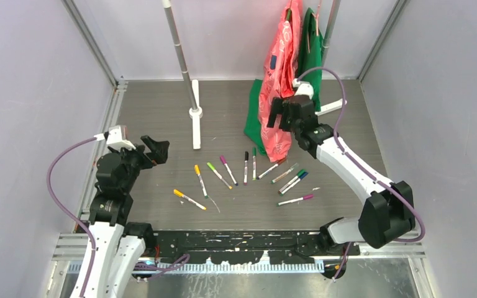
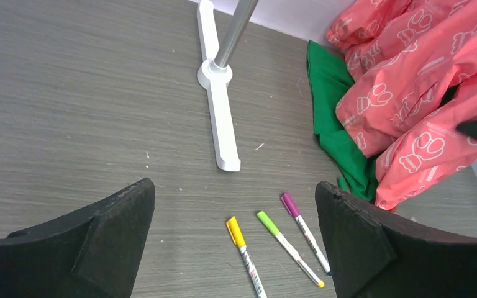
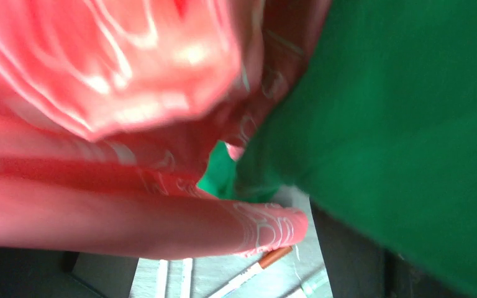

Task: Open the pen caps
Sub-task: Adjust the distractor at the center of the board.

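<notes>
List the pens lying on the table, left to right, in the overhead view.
Orange pen, yellow pen, light green pen, pink pen, black pen, dark green pen. The pens farther right crowd together, so their order is unclear.

Pale lilac walls [image 1: 31, 81] enclose a grey wood-grain table [image 1: 155, 118]; metal posts [image 1: 94, 43] rise in the upper corners.

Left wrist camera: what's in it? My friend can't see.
Three capped pens, yellow, green and magenta, lie on the grey table between the open left gripper's fingers. Behind: a white rack base, pink and green cloth.
</notes>
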Controlling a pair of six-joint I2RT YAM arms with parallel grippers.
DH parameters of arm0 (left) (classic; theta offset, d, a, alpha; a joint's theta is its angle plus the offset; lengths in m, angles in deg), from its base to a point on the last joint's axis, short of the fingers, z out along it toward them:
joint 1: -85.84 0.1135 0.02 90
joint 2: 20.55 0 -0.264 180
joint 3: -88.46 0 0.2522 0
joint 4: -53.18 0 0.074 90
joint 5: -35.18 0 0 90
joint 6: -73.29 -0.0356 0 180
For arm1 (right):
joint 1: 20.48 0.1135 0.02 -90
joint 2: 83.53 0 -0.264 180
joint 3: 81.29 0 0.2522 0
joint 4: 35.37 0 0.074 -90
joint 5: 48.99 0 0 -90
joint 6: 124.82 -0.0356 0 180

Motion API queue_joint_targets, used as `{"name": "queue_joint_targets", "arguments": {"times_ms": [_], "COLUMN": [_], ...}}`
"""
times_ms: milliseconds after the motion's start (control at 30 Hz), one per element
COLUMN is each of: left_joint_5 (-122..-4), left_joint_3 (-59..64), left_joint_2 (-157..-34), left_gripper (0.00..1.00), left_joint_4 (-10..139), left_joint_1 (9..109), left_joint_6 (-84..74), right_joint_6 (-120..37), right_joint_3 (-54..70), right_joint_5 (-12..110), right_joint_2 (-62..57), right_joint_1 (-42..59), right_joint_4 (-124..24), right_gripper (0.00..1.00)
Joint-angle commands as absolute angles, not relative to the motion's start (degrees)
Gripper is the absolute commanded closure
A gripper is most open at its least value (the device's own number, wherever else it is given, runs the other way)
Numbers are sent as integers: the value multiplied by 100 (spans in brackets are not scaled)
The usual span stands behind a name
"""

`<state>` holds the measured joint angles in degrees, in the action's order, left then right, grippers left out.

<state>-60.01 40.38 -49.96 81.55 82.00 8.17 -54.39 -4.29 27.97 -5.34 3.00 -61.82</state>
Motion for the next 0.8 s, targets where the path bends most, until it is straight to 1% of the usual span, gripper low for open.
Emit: {"name": "queue_joint_targets", "arguments": {"times_ms": [0, 100, 200, 333, 400, 567, 667, 767], "left_joint_5": [-6248, -6478, -6445, -6307, -6315, -6343, -6305, -6294], "left_joint_3": [4208, 4216, 4189, 3992, 3843, 3562, 3645, 3715], "left_joint_2": [-5199, -5613, -5953, -6541, -6858, -7571, -7739, -7792], "left_gripper": [0, 0, 0, 0, 0, 0, 0, 0], "left_joint_4": [7876, 7683, 7526, 7386, 7340, 7525, 7498, 7549], "left_joint_1": [8214, 8158, 7985, 7863, 7789, 7694, 7642, 7596], "left_joint_6": [1277, 1406, 1515, 1566, 1630, 1876, 2054, 2174], "right_joint_6": [-5658, -6194, -6834, -6813, -6868, -7252, -7454, -7471], "right_joint_3": [-657, -855, -1589, -2364, -2306, -1962, -2143, -2200], "right_joint_5": [1688, 1550, 1383, 1786, 1751, 1752, 1829, 1910], "right_joint_2": [-950, -1326, -2097, -2999, -3023, -2902, -3287, -3697], "right_joint_1": [492, 491, 471, 395, 384, 393, 423, 502], "right_joint_4": [-6457, -6623, -6344, -5793, -6249, -7704, -8010, -8360], "right_gripper": [0, 0, 0, 0, 0, 7, 9, 14]}}
